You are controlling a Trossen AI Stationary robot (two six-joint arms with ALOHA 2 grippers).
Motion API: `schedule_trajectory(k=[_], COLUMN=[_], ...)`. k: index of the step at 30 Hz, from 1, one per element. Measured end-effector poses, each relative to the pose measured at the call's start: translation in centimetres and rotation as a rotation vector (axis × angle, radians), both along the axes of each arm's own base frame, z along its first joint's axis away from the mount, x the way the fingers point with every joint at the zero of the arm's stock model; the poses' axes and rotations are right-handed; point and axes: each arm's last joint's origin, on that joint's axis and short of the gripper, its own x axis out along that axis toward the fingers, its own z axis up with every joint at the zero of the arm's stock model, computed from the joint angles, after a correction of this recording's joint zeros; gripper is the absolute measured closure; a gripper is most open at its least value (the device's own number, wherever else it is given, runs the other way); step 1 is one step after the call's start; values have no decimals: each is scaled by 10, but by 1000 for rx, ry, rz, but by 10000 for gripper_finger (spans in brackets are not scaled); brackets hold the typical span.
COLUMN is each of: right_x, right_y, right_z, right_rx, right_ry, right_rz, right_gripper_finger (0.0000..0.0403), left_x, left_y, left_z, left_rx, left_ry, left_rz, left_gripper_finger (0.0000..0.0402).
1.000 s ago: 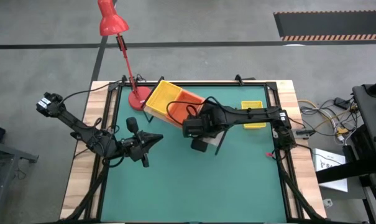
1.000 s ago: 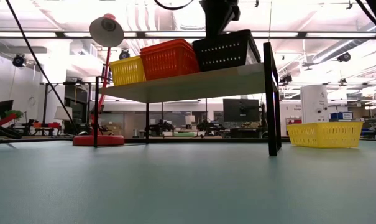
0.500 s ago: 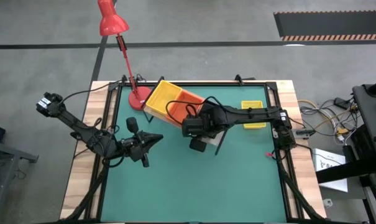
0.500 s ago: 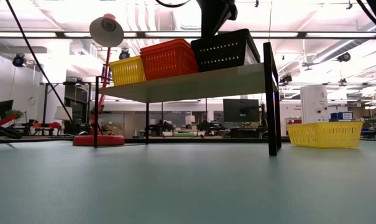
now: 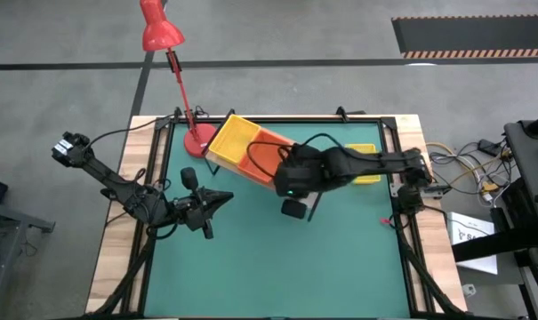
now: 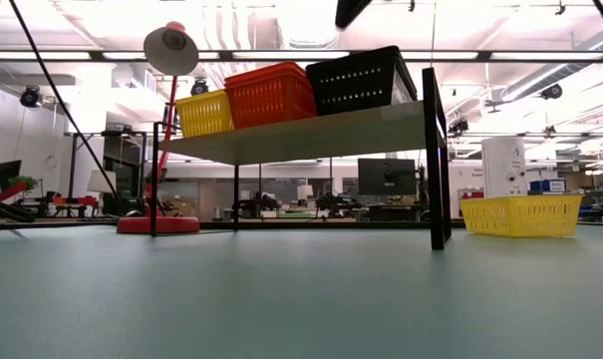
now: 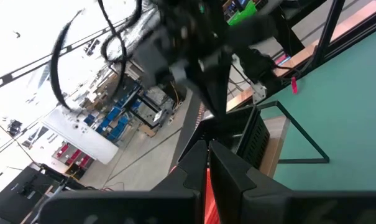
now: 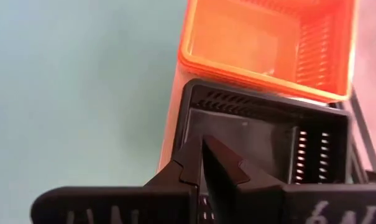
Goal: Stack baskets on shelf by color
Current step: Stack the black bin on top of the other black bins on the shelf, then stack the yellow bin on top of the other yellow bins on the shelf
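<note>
The shelf (image 6: 301, 135) carries three stacks of baskets in a row: yellow (image 6: 203, 113), red-orange (image 6: 271, 95) and black (image 6: 361, 80). In the high view the shelf (image 5: 217, 158) runs slantwise at the table's far middle, and my right arm covers its black end. My right gripper (image 8: 203, 146) is shut and empty. It points steeply down above the black basket (image 8: 268, 137) and shows clear of it at the top of the low view (image 6: 349, 10). Another yellow basket (image 6: 520, 214) rests on the mat at the right. My left gripper (image 5: 222, 197) hangs shut at the table's left.
A red desk lamp (image 5: 162, 27) stands with its base (image 5: 197, 140) at the shelf's far-left end. The green mat (image 5: 277, 267) lies open toward the near edge. The shelf's black legs (image 6: 437, 160) reach down to the mat.
My right gripper has risen from just above the black basket, almost out of the top of the low view, and drawn back toward the table's right edge, staying shut. The black basket has stayed in place on the shelf.
</note>
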Motion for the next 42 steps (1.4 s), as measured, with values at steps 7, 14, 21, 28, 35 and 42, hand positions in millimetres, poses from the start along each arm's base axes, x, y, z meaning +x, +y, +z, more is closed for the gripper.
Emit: schedule_trajectory(k=[7,14,21,28,35,42], right_x=[-31,-65,-109,-149,-180,-196], right_y=[30,41,24,2,-12,-16], right_z=[18,9,-13,-29,-72,-113], right_rx=[-52,-18,11,88,101,54], right_ry=[-75,-91,-92,-175,-144,-49], right_rz=[69,40,-151,-406,-626,-667], right_gripper_finger=[394,394,394,394,394,394], left_x=[0,0,0,0,0,0], left_y=[0,0,0,0,0,0], left_z=[0,0,0,0,0,0], left_rx=[-4,-15,-29,-29,-28,-27], left_ry=[-2,-7,-13,-13,-12,-10], left_rz=[-1,-2,-2,-2,-2,-2], left_gripper_finger=[400,400,400,400,400,400])
